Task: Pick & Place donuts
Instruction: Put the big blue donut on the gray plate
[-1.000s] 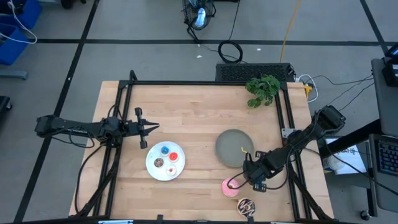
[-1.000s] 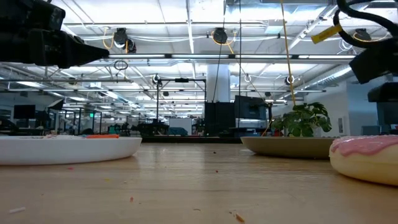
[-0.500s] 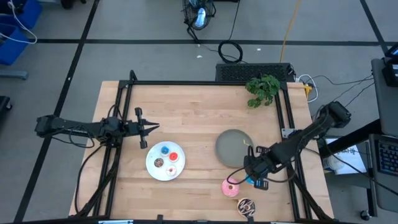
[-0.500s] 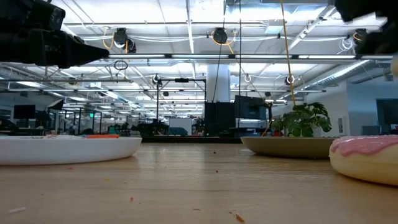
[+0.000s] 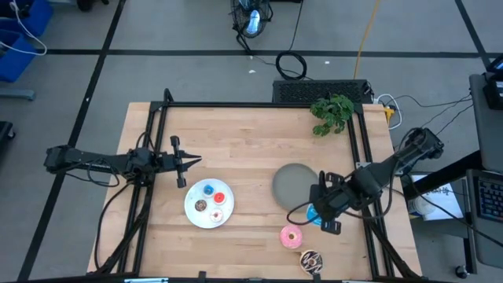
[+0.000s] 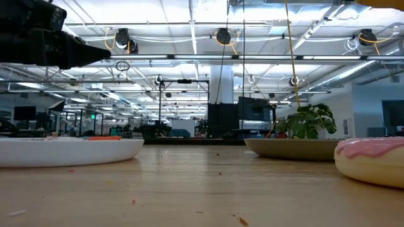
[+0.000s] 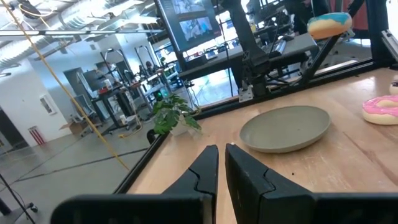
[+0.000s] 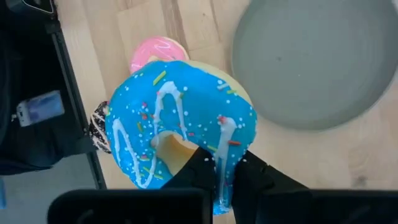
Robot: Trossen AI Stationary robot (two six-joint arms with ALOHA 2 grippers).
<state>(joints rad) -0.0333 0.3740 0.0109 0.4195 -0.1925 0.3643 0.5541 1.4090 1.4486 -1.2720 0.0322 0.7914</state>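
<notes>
My right gripper is shut on the large blue-iced donut and holds it in the air just off the grey plate's near right rim. The left wrist view shows that donut high above the table. The pink donut and the dark brown sprinkled donut lie flat on the table nearer the near edge. Several tiny donuts sit on the white plate. My left gripper waits shut at the table's left, above the wood. My right gripper pinches one side of the blue donut's ring between its two fingers. One finger stands on the hole's side, the other outside the ring. The donut is lifted clear of the table, icing toward the wrist camera.
A potted green plant stands at the far right corner. Black frame rails run along the far edge and both sides. Bare wood lies between the two plates and over the far half of the table.
My right gripper has risen from beside the pink donut and moved toward the far edge and the grey plate, carrying the blue donut up off the table. The arm has left the low view. The pink and brown donuts have stayed put.
</notes>
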